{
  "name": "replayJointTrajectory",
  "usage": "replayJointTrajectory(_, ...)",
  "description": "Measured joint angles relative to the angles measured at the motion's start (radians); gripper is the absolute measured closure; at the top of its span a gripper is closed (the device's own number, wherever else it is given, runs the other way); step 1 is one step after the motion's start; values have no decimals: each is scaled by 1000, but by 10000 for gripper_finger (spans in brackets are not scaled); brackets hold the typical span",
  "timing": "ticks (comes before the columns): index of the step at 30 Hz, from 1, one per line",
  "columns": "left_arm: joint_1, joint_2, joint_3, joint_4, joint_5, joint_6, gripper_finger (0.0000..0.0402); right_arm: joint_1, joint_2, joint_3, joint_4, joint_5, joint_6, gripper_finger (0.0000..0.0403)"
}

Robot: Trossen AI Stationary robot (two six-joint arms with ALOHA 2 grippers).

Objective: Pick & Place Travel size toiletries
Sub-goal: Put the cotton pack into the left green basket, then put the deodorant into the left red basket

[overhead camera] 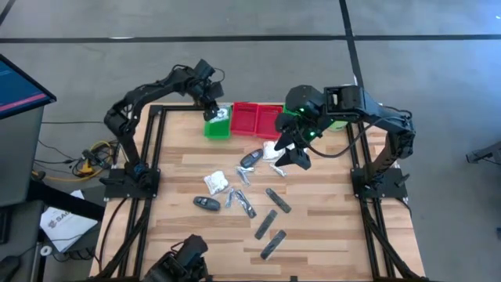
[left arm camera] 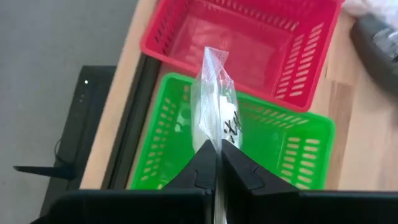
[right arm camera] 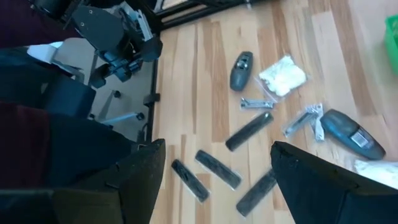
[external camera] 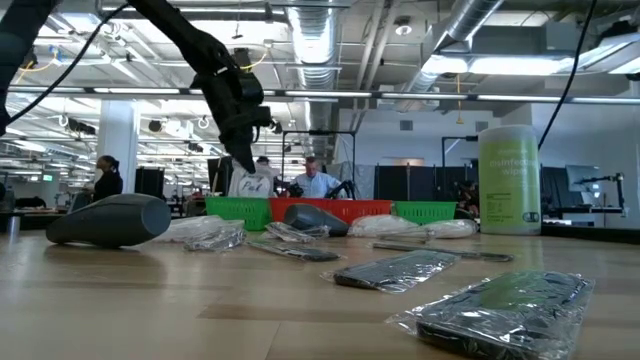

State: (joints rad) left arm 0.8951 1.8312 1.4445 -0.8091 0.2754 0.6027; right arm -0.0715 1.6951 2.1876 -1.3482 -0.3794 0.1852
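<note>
My left gripper (left arm camera: 217, 167) is shut on a white soft packet in a clear wrapper (left arm camera: 216, 106), over the green tray (left arm camera: 168, 124) at the table's far left; the same gripper (overhead camera: 213, 108) and tray (overhead camera: 218, 127) show in the high view. My right gripper (overhead camera: 291, 154) hangs open above the table's middle right, touching nothing, with white packets (overhead camera: 274, 149) just beneath it. Loose on the wood lie a white packet (right arm camera: 283, 74), black oval pieces (right arm camera: 241, 68), silvery tubes (right arm camera: 255, 102) and dark grey bars (right arm camera: 249, 130). My left gripper pinches the clear wrapper's upper end (left arm camera: 217, 144) between its two fingers, coming from above and pointing down. The packet hangs below the fingers, lifted clear of the table, with its lower end (external camera: 250, 186) close above the green tray's rim (external camera: 240, 206).
Two red trays (overhead camera: 245, 117) (overhead camera: 268, 119) stand next to the green one along the far edge. A tall pale green canister (external camera: 510, 180) stands at the far right. More wrapped bars (overhead camera: 266, 223) lie toward the near edge. People show in the room behind.
</note>
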Motion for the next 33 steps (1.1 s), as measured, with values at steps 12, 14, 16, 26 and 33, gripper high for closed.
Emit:
replayJointTrajectory(12,-7,43,0,68,-153,12,374,-3,0,0,-13,0,-2,122)
replayJointTrajectory(14,-10,36,0,87,-189,22,357,-3,0,0,-14,0,-3,122)
replayJointTrajectory(16,-14,34,0,113,-214,22,332,-3,0,0,-15,0,-8,122)
replayJointTrajectory(26,-75,-102,-1,111,-440,-41,186,-3,0,0,-38,-1,-38,122)
replayJointTrajectory(33,-140,-335,0,133,-244,-285,159,-11,0,0,-41,-1,-87,122)
